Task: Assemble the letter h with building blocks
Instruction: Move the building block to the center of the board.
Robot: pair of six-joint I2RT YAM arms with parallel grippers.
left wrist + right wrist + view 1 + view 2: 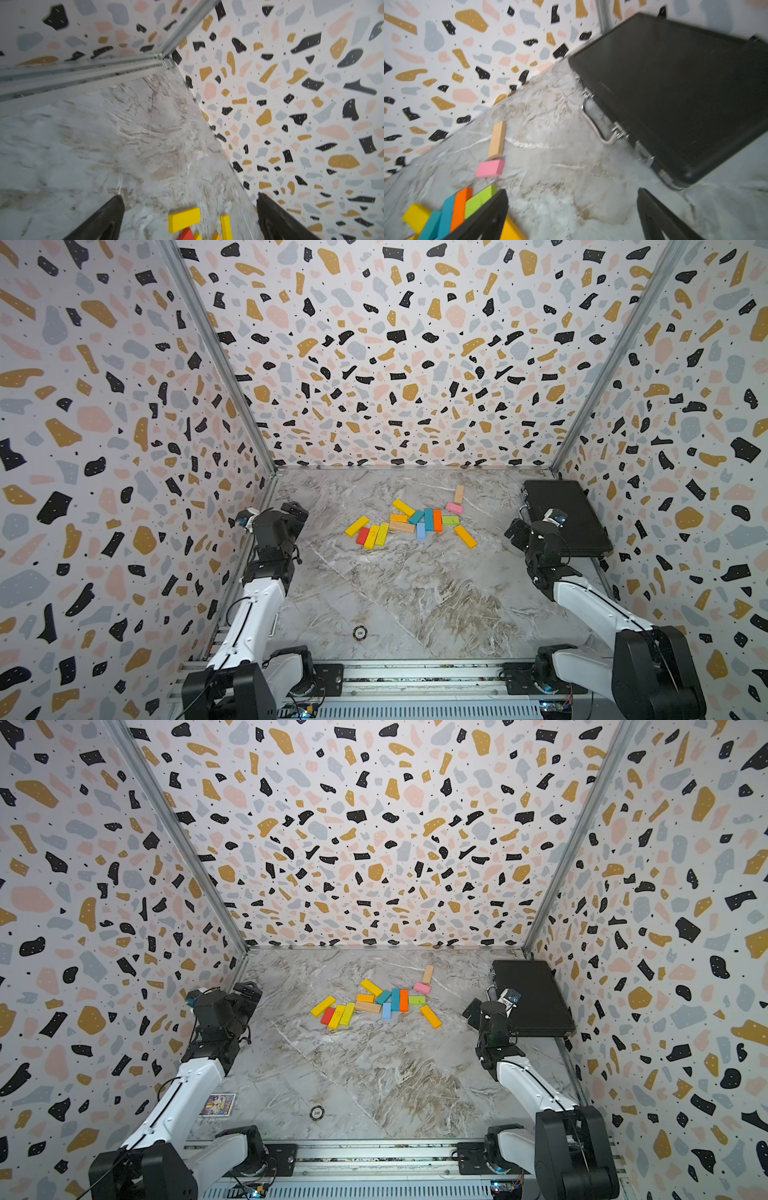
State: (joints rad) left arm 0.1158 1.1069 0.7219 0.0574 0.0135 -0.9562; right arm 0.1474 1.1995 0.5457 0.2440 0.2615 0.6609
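Left wrist view shows the left gripper with its black fingers spread wide and nothing between them, near a long yellow wooden block; the right gripper stands equally wide and empty, close to the hard black case with a metal handle. In both top views the flat painted wooden building blocks lie jumbled mid-table toward the far wall, most of them touching, no letter begun; a pink half-length block and a plain wood block sit slightly apart.

Risks, as I judge them: jaws closing in the crowded cluster could catch two blocks or shove neighbours askew; the right arm could clip the case; the slick-looking grey marble-patterned tabletop may let blocks skid. Terrazzo-print walls enclose three sides; a small round disc lies near the front.
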